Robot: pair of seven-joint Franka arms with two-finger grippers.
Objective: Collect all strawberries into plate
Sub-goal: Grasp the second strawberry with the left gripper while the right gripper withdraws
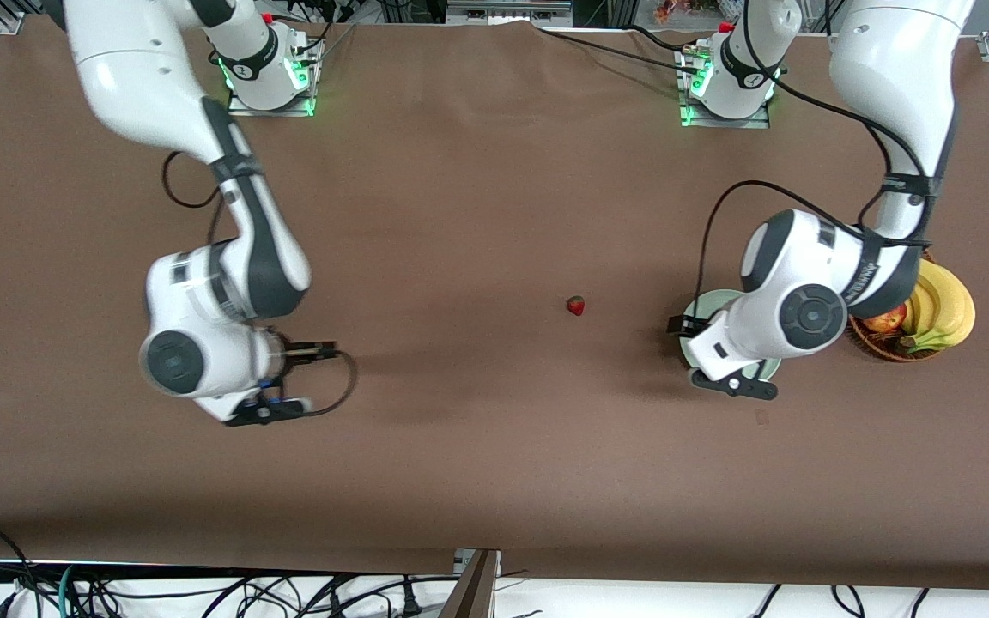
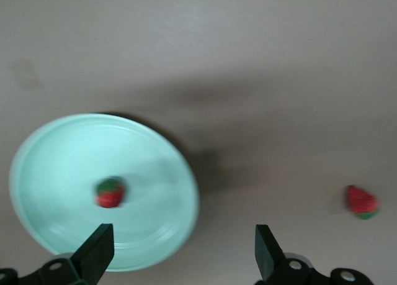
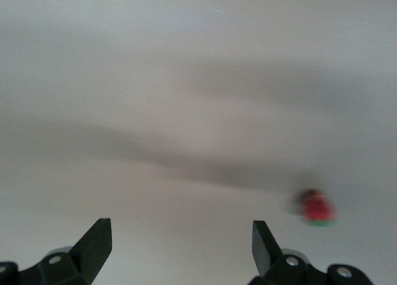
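Note:
The mint-green plate [image 1: 704, 303] lies toward the left arm's end of the table, mostly hidden under the left arm's hand. In the left wrist view the plate [image 2: 62, 167] holds one strawberry [image 2: 110, 192]. My left gripper [image 2: 181, 253] hangs open over the plate's edge, with nothing between its fingers. A second strawberry [image 1: 576, 305] lies on the brown cloth near the table's middle, beside the plate [image 2: 361, 202]. My right gripper [image 3: 180, 244] is open and empty above bare cloth at the right arm's end. A blurred strawberry [image 3: 316, 208] lies to one side of it.
A wicker basket [image 1: 881, 345] with bananas [image 1: 941, 309] and a red apple [image 1: 887, 321] stands beside the plate, at the left arm's end. Cables run along the table edge nearest the front camera.

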